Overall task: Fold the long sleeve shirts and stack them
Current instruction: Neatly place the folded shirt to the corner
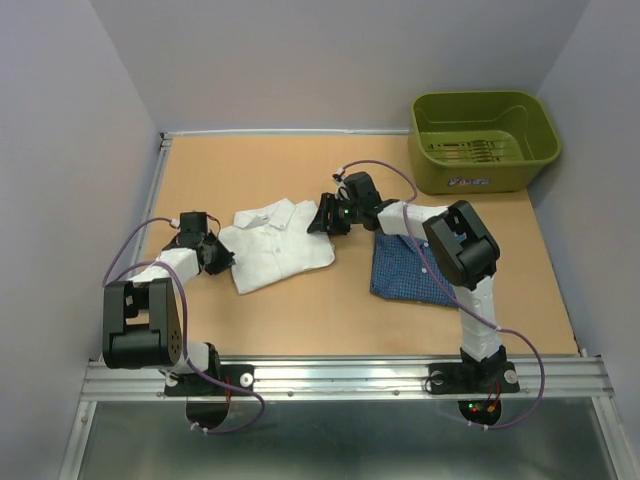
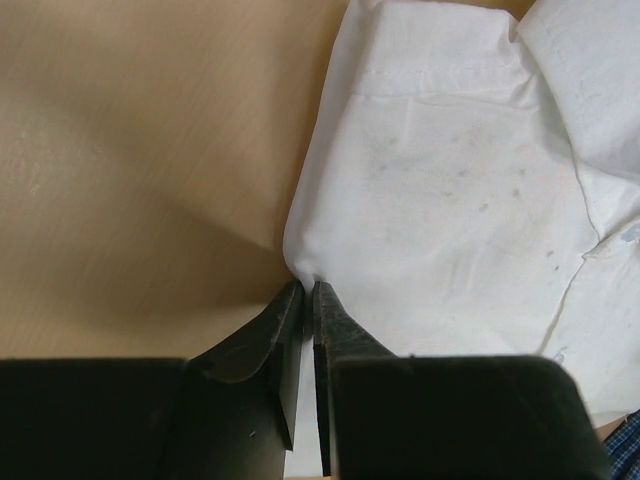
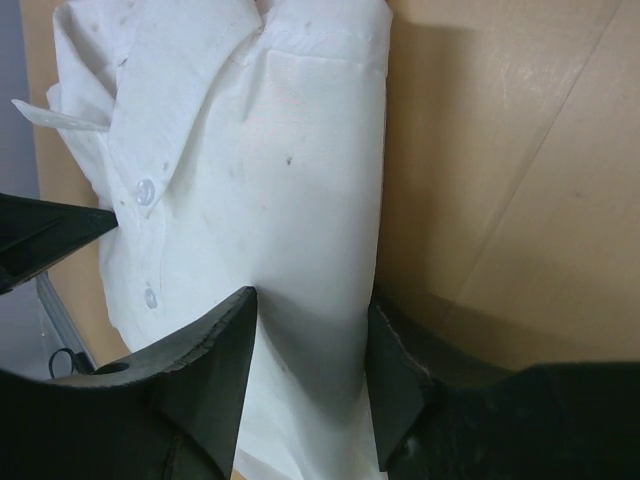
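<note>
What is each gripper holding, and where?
Left gripper pinches the white shirt by its left edge. Right gripper straddles the right edge, jaws not yet closed.

Two black-and-white arms (image 1: 480,300) (thin purple cables (image 1: 385,166) alongside), black wedge-shaped fingers (image 3: 215,360).

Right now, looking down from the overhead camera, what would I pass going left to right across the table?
left hand → white shirt → right hand → blue shirt → green bin, which sits farther back than the rest.
</note>
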You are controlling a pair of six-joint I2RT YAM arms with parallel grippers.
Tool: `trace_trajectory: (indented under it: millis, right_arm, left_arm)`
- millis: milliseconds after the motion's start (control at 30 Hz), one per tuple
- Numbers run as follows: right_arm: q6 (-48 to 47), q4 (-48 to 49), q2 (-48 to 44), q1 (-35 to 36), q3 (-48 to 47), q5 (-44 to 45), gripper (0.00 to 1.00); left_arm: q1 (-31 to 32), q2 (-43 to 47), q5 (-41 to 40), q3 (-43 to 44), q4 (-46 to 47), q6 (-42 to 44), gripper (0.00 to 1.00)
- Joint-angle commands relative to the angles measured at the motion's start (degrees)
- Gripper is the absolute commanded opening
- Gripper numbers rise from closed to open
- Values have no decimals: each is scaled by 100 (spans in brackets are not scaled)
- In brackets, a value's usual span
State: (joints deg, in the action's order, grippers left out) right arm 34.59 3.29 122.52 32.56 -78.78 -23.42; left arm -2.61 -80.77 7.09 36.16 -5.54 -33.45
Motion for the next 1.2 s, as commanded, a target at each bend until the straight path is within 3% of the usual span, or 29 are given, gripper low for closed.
trace_trajectory:
  millis: [0,133,167,233,333,800,1167]
  right_arm:
    - [-57,-478,527,163,3,66,47]
    - [-136,-461,519,163,56,48,32]
    - [-206,-452,475,163,65,65,16]
    - [-286,-461,344,163,100,127,10]
    - [-356,-461,27,172,161,180,1]
    - [-532,-584,-1678,163,750,1251,1]
    - [-910,-1585,-3268,67,1233,2702,0]
  left_arm:
    - [59,-176,-59,-22,-360,155,18]
    - [59,-106,-68,-4,-404,181,12]
    - [68,-88,-59,5,-430,225,7]
    - [85,-9,-85,31,-439,278,0]
    - [208,167,-68,162,-457,383,0]
    - [1509,712,-208,1235,-676,234,0]
    - [2414,642,-261,2193,-782,-91,0]
